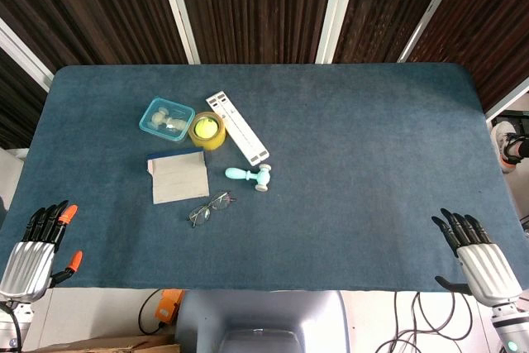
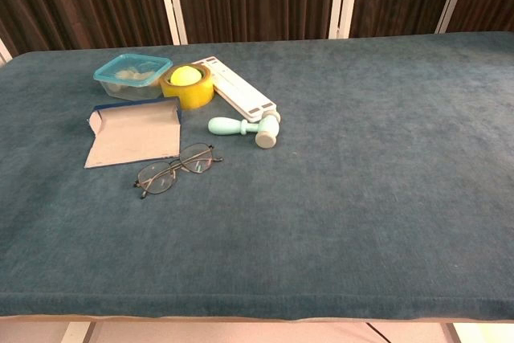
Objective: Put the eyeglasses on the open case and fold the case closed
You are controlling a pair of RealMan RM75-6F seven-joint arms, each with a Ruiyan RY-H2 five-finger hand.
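Currently your left hand and right hand hover at the near table corners, fingers spread, holding nothing. Glasses lie well to the right of your left hand, toward the middle, just beside the open case.

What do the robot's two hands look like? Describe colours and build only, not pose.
The left hand has a ribbed silver-white metallic body, black fingers and orange fingertips. The right hand has the same silver ribbed body and black fingers, with no orange showing. The chest view shows neither hand.
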